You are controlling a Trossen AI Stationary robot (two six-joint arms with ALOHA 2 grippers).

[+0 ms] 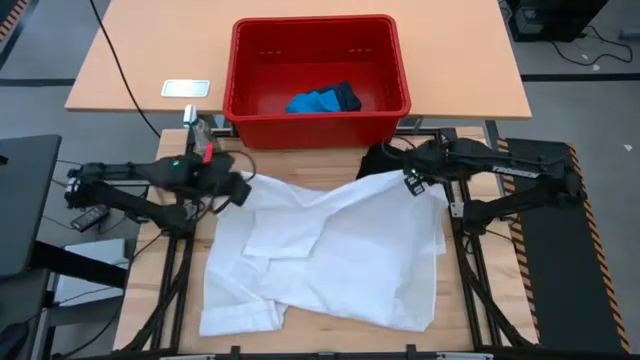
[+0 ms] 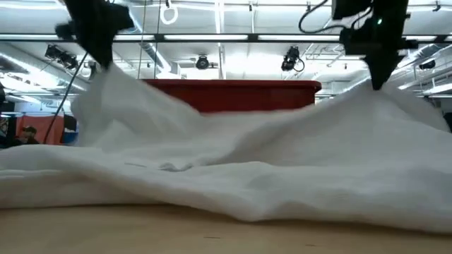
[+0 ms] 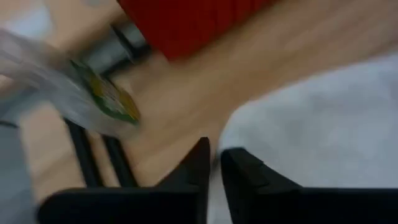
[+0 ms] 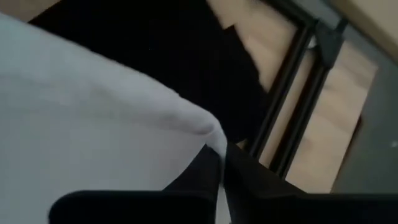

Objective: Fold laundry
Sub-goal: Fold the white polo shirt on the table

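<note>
Two arms reach in over your table (image 1: 320, 338), one from each side, and most of its wood is covered by the white garment (image 1: 330, 255). The garment lies rumpled and spread between the two claws and runs on away from them toward the near edge. In the low view its two far corners rise to peaks under the arms while the rest sags onto the wood.

Beyond both claws, on the far side, stands the red basket (image 1: 315, 22). The black shirt (image 1: 375, 160) is bunched just beside your right claw, between it and the basket, and partly under the white garment's edge.

Your left claw (image 1: 240, 185) sits at the white garment's far left corner. Its fingers (image 3: 193, 168) stand nearly together with only a thin slit between them, and white cloth shows in that slit. It looks pinched on the corner, though the wrist view is blurred.

Your right claw (image 1: 410, 182) is at the opposite far corner, its fingers (image 4: 249, 174) almost closed on the garment's hem.

Inside the basket, well apart from both claws, lies the small bright blue piece (image 1: 312, 101), with something dark touching it.
</note>
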